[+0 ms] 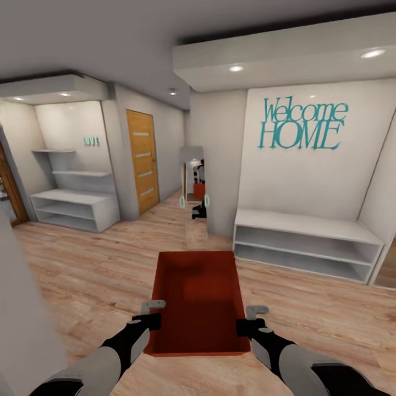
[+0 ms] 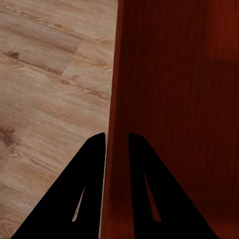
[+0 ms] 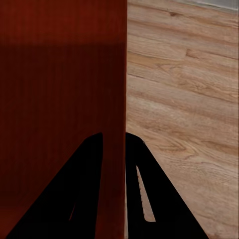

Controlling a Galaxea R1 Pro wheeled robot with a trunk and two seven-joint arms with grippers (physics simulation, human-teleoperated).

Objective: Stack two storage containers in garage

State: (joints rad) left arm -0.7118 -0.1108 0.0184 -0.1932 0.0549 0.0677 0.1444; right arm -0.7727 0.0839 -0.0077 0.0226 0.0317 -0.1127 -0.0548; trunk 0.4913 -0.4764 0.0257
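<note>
The robot carries one orange-red storage container (image 1: 198, 302) in front of its trunk, above the light wood plank floor (image 1: 82, 269) of a hallway. The left hand (image 1: 154, 311) holds the left wall of the bin and the right hand (image 1: 248, 319) holds the right wall. In each wrist view the two dark fingers (image 2: 89, 169) stand on both sides of the thin wall, one inside the container and one outside, and they are nearly closed, with only the wall between them. The right fingers (image 3: 89, 164) sit the same way on their wall.

The container is open on top and looks empty. It hangs in the air and does not touch the floor or any furniture. Ahead there is a white low bench shelf (image 1: 305, 245) under a "Welcome HOME" sign (image 1: 302, 126), a narrow mirror (image 1: 195, 187) and a wooden door (image 1: 142, 159).

I think the task is in its carrying step, because this floor is wood, not concrete, so the garage is not reached yet. The risk is the thin grip: each hand pinches only a wall edge, so a sharp turn of the base or uneven motion of the arms may let the bin slip or twist. The passage ahead by the mirror looks narrow, and the bin could hit a wall corner.
</note>
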